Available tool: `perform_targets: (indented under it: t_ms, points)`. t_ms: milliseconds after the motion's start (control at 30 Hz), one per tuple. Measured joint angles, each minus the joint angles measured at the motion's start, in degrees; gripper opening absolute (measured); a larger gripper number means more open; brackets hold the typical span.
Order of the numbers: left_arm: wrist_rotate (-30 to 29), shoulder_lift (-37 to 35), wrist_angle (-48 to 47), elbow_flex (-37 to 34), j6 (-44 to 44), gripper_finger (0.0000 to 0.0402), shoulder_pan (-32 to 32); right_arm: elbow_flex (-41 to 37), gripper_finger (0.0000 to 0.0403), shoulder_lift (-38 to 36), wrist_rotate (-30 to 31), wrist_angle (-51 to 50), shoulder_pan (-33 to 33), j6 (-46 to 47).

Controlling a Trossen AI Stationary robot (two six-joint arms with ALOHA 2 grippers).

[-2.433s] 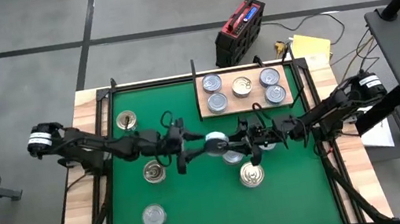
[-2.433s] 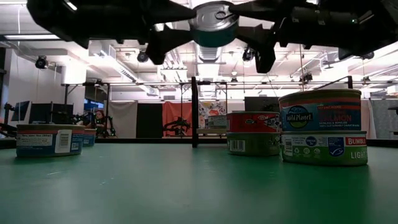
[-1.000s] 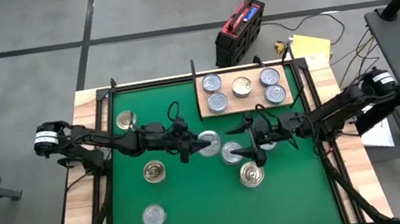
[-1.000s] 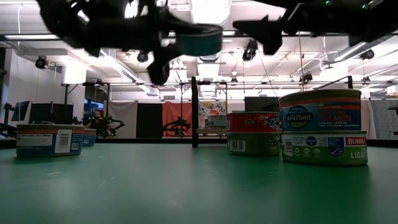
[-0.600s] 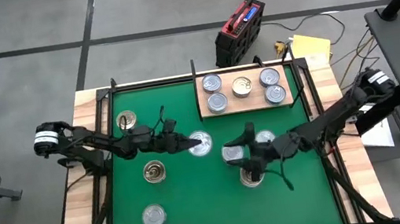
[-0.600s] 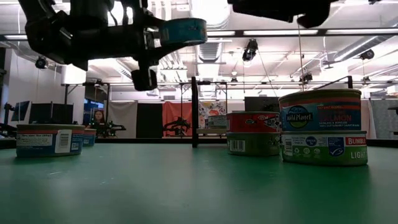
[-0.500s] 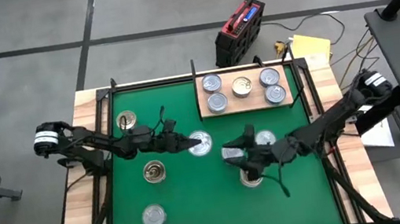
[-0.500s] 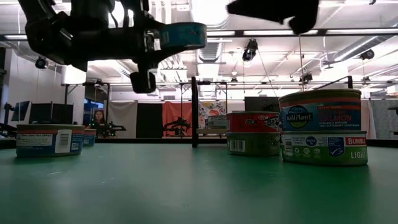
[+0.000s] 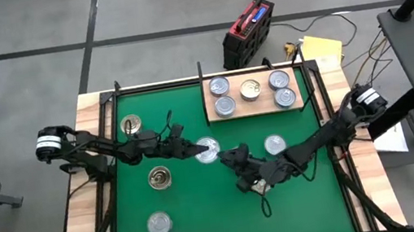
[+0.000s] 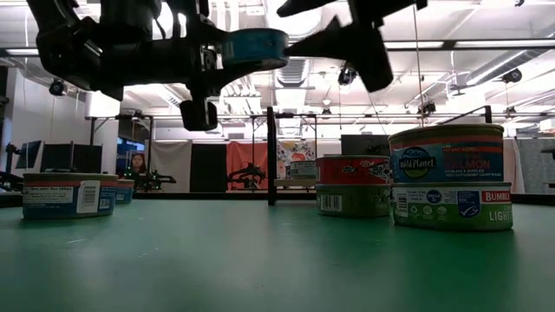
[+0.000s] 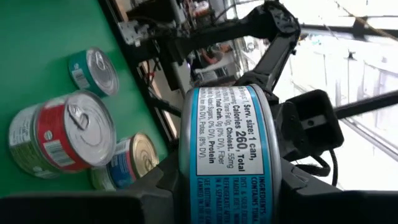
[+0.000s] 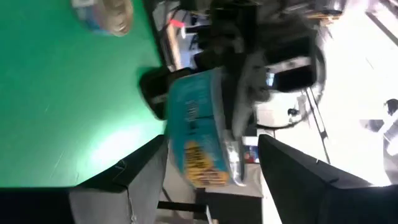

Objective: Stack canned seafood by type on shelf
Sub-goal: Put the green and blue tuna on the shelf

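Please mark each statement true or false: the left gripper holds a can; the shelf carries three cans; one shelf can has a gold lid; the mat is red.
1. The left gripper holds a can off the mat. True.
2. The shelf carries three cans. False: it carries five.
3. One can on the shelf, the gold-lidded can, sits between silver-lidded ones. True.
4. The mat is red. False: it is green.

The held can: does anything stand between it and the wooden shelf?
Nothing visible does. The left gripper holds the can above the mat, and the stretch of green mat up to the shelf is bare. The right gripper is on the can's other side.
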Motion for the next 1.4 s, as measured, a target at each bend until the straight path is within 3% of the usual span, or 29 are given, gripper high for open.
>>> perform_targets:
  t_ms: [400, 700, 767, 933, 1033, 1167, 1400]
  points:
    - [0.7, 0.2, 0.0, 0.7, 0.3, 0.0110, -0.8, 3.4, 0.0232, 4.1, 2.7, -0.9, -2.6, -3.1]
    - [0.9, 0.2, -0.1, 0.7, 2.1, 0.0110, -0.8, 3.3, 0.0162, 4.1, 2.5, -0.5, -2.9, -7.7]
    - [0.8, 0.2, 0.1, 0.7, 2.9, 0.0132, -0.8, 3.2, 0.0143, 4.0, 2.4, -0.5, -2.9, -8.9]
    - [0.7, 0.3, 1.1, 0.7, 8.6, 0.0256, -0.8, 3.2, 0.0135, 3.9, 2.4, -0.4, -3.0, -7.8]
    - [1.7, 0.2, 2.2, 0.8, 10.8, 0.0303, -0.7, 3.2, 0.0135, 3.5, 3.5, -0.6, -2.9, -7.2]
    - [3.0, 0.1, 4.0, 0.8, 14.1, 0.0319, -0.6, 3.2, 0.0135, 2.1, 4.5, -2.2, -2.9, -4.7]
    - [3.5, -0.9, 4.6, 0.7, 22.9, 0.0301, 1.3, 2.7, 0.0135, -4.4, 4.3, -10.2, -2.8, 5.4]
